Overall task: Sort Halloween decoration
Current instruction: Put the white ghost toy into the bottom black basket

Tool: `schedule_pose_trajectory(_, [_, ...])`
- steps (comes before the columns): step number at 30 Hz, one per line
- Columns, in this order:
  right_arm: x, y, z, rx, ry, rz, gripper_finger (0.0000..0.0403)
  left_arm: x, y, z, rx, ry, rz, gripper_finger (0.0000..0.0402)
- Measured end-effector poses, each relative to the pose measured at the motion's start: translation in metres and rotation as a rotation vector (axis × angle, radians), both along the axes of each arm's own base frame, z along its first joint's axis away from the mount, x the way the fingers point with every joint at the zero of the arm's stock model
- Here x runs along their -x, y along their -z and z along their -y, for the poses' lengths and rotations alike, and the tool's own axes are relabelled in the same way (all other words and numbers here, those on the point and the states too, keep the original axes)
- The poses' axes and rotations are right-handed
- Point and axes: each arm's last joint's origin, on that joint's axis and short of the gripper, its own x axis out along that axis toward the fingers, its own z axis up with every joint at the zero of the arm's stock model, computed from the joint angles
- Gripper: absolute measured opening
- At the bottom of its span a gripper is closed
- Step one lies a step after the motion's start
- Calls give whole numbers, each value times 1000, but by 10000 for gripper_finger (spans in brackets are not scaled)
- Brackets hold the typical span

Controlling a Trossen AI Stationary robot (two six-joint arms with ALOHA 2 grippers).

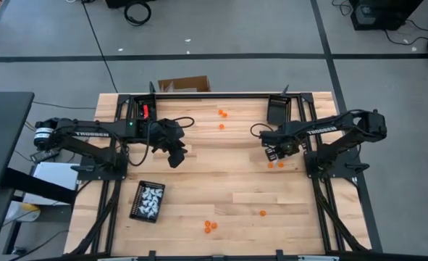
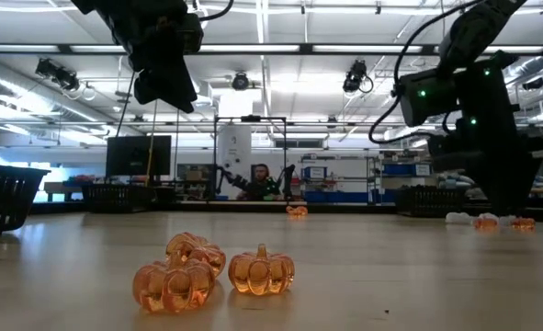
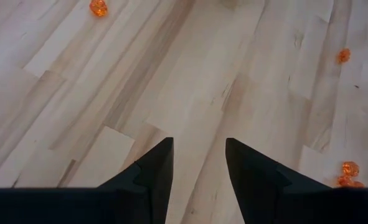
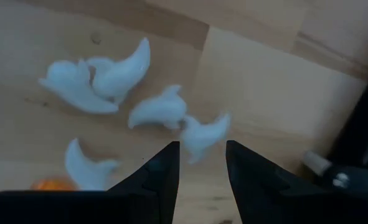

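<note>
Pale wood-plank table (image 1: 221,185) in a large workshop, grey floor around, shelving and monitors far behind in the low view, a seated person (image 2: 260,181) in the distance.

Right gripper (image 4: 200,163) low over a cluster of white ghost trinkets (image 4: 155,111) near the table's right side; fingers spread, nothing between them, one ghost just ahead of the tips. Left gripper (image 3: 198,163) hanging above bare wood left of centre, fingers spread, empty, waiting.

Step in hand, by judgement: picking one white ghost from the pile. Best done by centring on the ghost lying apart from the others, descending straight so the tips straddle its narrow body, closing gently. Overlapping pair further off better left for later; risk of dragging neighbours or flicking a piece away.

Ghosts: smooth, milky, curved teardrop shapes with tapered tails, likely slippery. Orange pumpkins (image 2: 262,270): translucent, glossy, ribbed, with small stems; three clustered near the front edge, others scattered towards the back and right. One orange piece beside the ghosts in the right wrist view. Black slotted tray (image 1: 148,201) front left holding white pieces; another black tray (image 1: 279,109) at the back right. Cardboard box (image 1: 184,85) beyond the table's back edge.
</note>
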Motion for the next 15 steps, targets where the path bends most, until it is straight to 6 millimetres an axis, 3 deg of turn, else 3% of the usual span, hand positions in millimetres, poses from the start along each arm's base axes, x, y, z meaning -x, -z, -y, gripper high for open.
schedule_pose_trajectory(7, [8,14,6,-22,49,37,139,0,0,0,-8,-9,-1,155])
schedule_pose_trajectory(15, [9,15,13,-38,47,53,132,0,0,0,-2,-16,0,155])
